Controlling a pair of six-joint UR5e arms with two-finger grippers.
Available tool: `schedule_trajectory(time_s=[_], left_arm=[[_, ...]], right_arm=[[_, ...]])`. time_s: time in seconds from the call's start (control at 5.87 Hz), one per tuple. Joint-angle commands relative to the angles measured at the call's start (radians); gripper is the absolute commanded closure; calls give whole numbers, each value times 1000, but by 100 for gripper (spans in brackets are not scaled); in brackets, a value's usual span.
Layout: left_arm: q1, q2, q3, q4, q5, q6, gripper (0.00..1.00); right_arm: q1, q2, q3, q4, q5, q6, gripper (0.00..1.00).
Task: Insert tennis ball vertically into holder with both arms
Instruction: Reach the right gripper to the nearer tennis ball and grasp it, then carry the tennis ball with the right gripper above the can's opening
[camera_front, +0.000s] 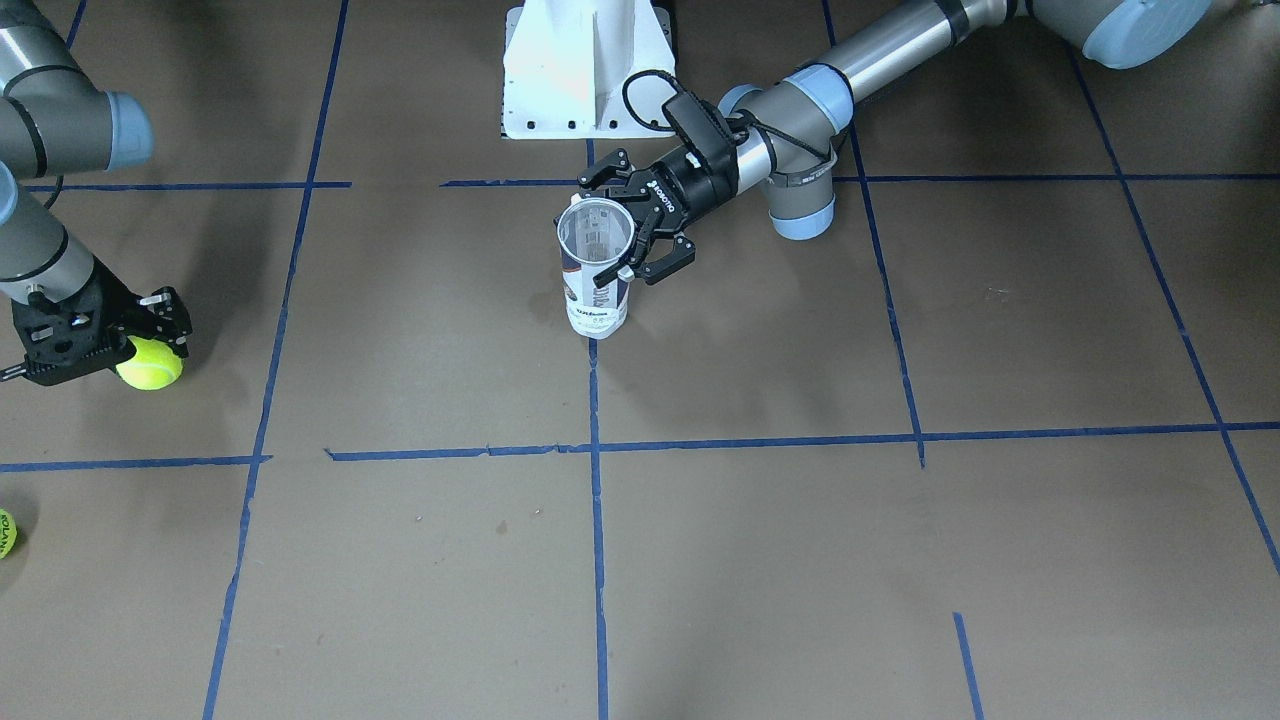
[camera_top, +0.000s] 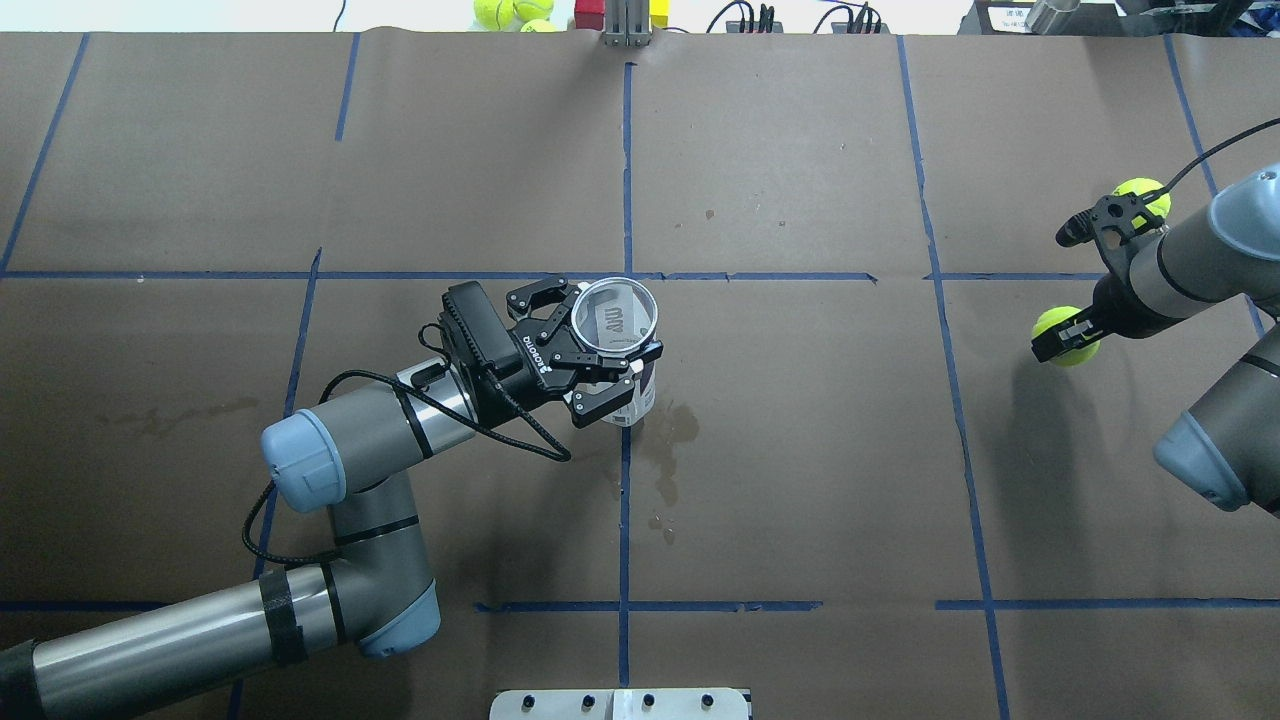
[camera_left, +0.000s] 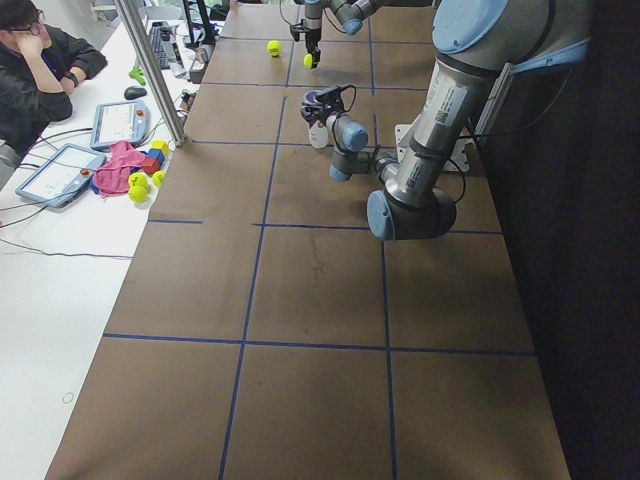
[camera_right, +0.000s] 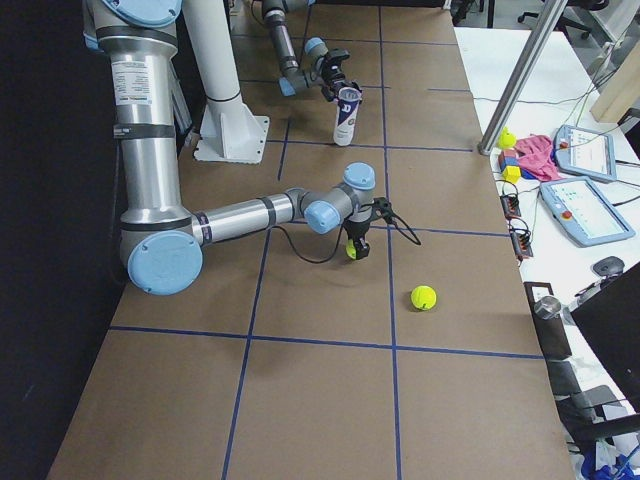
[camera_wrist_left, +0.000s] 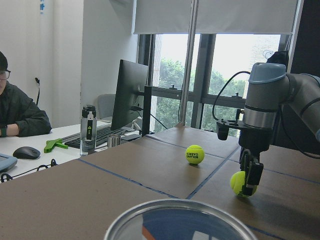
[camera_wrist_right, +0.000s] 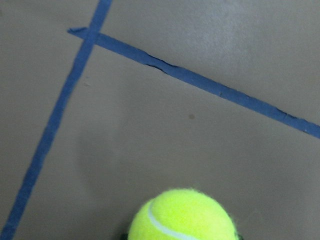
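Observation:
The holder (camera_front: 595, 300) stands upright on the brown paper at the table's middle, open end up; it also shows in the overhead view (camera_top: 640, 392). My left gripper (camera_front: 606, 230) comes in level and is shut on the holder just under its metal rim (camera_wrist_left: 180, 220). My right gripper (camera_top: 1064, 334) points down at the table's right side, shut on a yellow tennis ball (camera_front: 152, 366) that sits at or just above the paper. The ball fills the bottom of the right wrist view (camera_wrist_right: 182, 217).
A second tennis ball (camera_top: 1140, 193) lies loose just beyond my right gripper. The white pedestal (camera_front: 585, 70) stands behind the holder. More balls (camera_top: 510, 12) and blocks lie at the far edge. An operator (camera_left: 40, 80) sits at the side bench.

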Motion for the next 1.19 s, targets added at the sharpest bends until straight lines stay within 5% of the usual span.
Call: schedule_trajectory(time_s=[0.0,0.34,0.68,1.02], left_arm=[[1,0,0,0,0,0,20],[1,0,0,1,0,0,19],[2,0,1,3,0,0,19],[7,-3,1,3,2,3,19]], right_arm=[[-4,11,193,-72,19,111,85],[-71,298,334,-435,29,321,84],[-201,525,334,-530,-40,609,82],[-251,674,334,-692,-80,658,82]])
